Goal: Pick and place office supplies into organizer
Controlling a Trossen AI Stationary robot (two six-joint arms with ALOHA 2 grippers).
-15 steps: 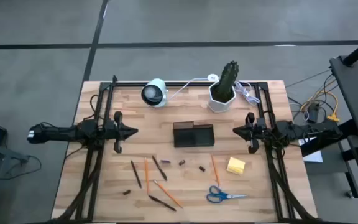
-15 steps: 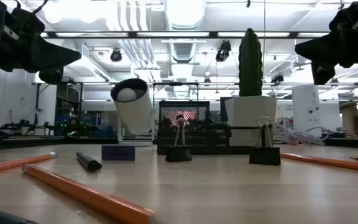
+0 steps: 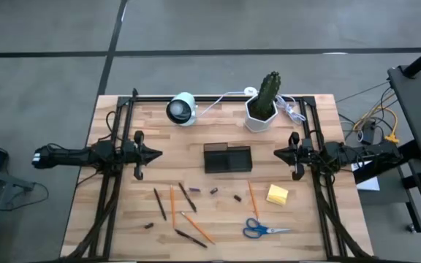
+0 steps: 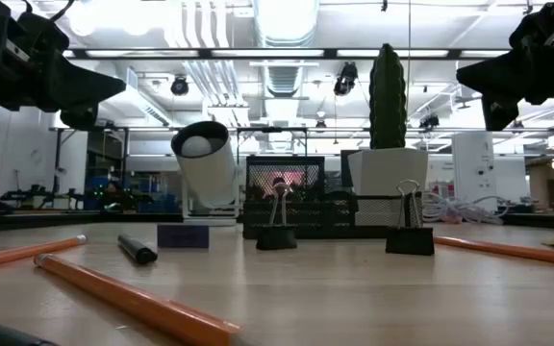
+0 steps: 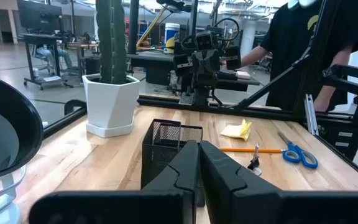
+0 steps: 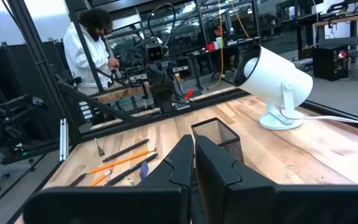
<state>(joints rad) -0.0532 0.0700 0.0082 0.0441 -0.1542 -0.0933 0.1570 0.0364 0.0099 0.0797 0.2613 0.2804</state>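
Note:
The black mesh organizer (image 3: 227,158) stands mid-table. In front of it lie orange and black pencils and pens (image 3: 183,219), three binder clips (image 4: 411,234), a yellow sticky-note pad (image 3: 277,194) and blue-handled scissors (image 3: 264,229). My left gripper (image 3: 159,154) hovers shut at the table's left, above the wood, pointing at the organizer (image 5: 166,146). My right gripper (image 3: 275,153) hovers shut at the right, pointing back at the organizer (image 6: 216,137). Neither touches anything.
A white hexagonal cactus pot (image 3: 261,109) and a white lamp (image 3: 182,108) with white cables stand along the far edge. Black frame rails (image 3: 115,139) run down both table sides. People stand beyond the table in the wrist views.

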